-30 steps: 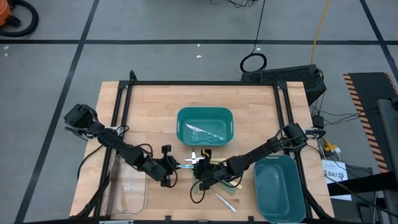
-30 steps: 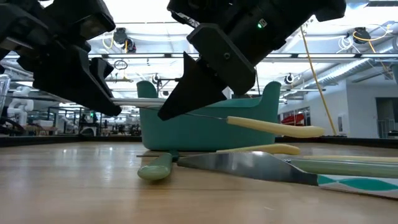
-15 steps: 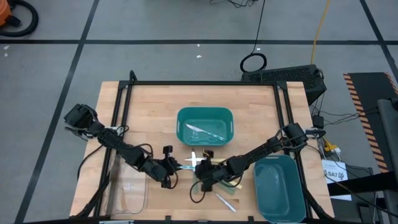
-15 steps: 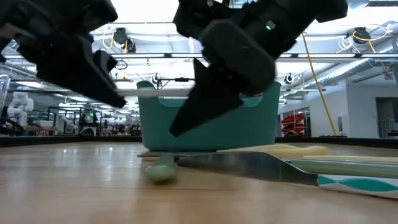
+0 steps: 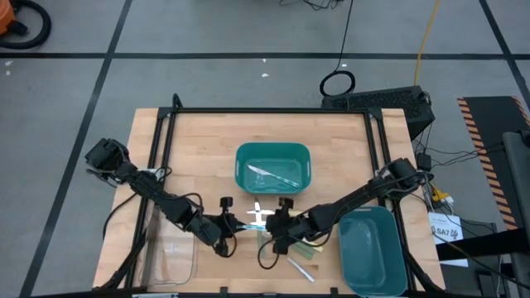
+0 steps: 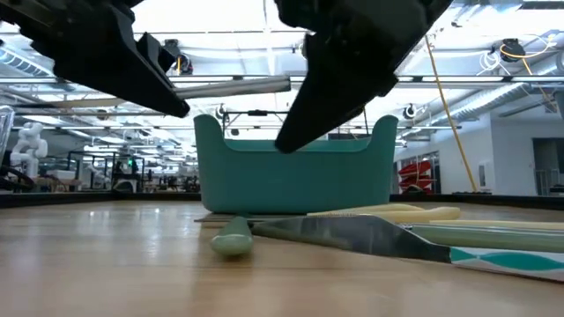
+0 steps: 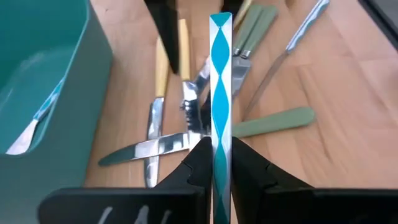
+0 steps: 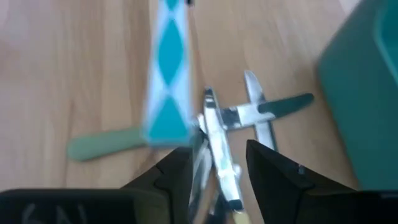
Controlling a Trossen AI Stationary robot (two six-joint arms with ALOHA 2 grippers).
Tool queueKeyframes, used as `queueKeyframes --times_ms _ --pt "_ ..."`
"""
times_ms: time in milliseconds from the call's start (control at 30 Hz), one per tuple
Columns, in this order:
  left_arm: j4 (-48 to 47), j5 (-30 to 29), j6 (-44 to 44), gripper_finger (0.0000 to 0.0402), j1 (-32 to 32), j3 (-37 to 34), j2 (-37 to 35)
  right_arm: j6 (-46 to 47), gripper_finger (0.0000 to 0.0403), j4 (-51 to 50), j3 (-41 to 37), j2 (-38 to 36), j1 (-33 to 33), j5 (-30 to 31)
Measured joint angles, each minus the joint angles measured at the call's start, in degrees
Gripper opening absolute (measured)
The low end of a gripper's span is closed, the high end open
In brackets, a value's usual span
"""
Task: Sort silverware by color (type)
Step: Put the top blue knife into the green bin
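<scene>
My left gripper is shut on a slim piece of silverware with a blue-and-white diamond-patterned handle, which sticks out level above the table. Just to its right, my right gripper stands open over the pile of silverware, with nothing between its fingers. The pile lies flat on the wood: yellow-handled pieces, green-handled pieces and a knife blade. Another patterned piece lies inside the middle teal bin. My left gripper pinches the patterned handle between its two fingers, partway along its length. The fingers come from the table's left, slanting down, and lie along the piece. The handle's flat free end points away from the fingers; the head end is hidden by the gripper. The piece is lifted clear of the pile.
A second teal bin stands at the near right corner and a clear bin at the near left. A black frame runs round the table. Bare wood lies between the middle bin and the far edge.
My right gripper has opened and let go of a yellow-handled knife, which now lies on the table with the pile; the gripper has then risen and rolled. My left gripper has risen, lifting the patterned piece higher, still level.
</scene>
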Motion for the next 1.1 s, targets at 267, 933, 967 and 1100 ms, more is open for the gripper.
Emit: queueKeyframes --times_ms 267,933,967,1100 --pt "0.02 -0.04 0.23 0.0037 -0.24 0.14 0.00 1.59 0.0142 -1.25 0.00 -1.41 3.08 3.97" --pt "0.10 -0.39 -0.16 0.0037 -0.24 0.14 0.00 -5.47 0.0216 8.35 0.00 -1.26 2.97 8.69" --pt "0.11 -0.39 -0.16 0.0037 -0.24 0.14 0.00 -5.45 0.0211 8.33 0.00 -1.07 2.87 8.71" --pt "0.14 -0.39 -0.16 0.0037 -0.24 0.14 0.00 -5.31 0.0179 8.22 0.00 -0.30 2.48 8.68"
